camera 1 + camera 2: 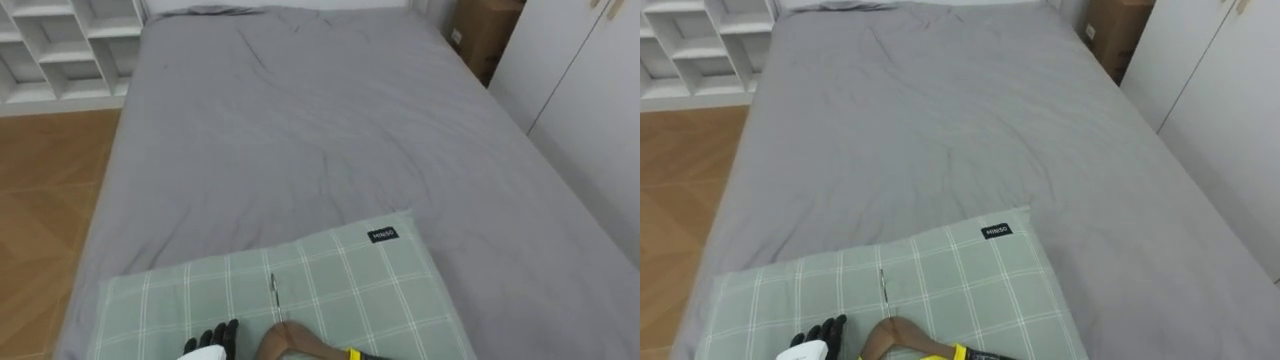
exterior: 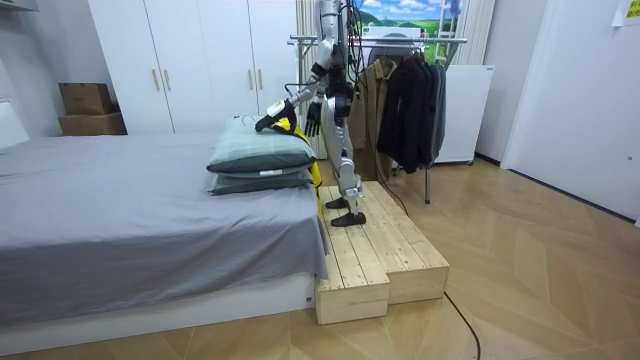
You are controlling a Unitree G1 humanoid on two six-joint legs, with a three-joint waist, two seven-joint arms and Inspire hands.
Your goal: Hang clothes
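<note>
Wooden hanger (image 1: 288, 341) with yellow cloth (image 1: 962, 352) sits over the near edge of the checked pillow (image 1: 330, 280) on the grey bed (image 1: 300, 130). My left robot hand (image 1: 215, 338) is just left of it, fingers loose. I judge the hanging not yet done: the clothes rack (image 2: 400, 42) stands behind me.

Bedroom with a wide grey bed, white storage and a wooden floor.

The bed (image 1: 330, 150) has a wrinkled grey cover, and two green checked pillows (image 2: 262, 160) are stacked at one end. A white cubby shelf (image 1: 60, 40) stands past the bed's far corner. White wardrobes (image 2: 190, 60) line one side, with cardboard boxes (image 2: 88, 110) in the corner beside them. The parquet floor (image 2: 520, 260) is warm brown, laid in a herringbone pattern. A two-level platform (image 2: 385, 250) of pale planks sits against the pillow end of the bed. The walls (image 2: 585, 90) are plain white, evenly lit.
</note>
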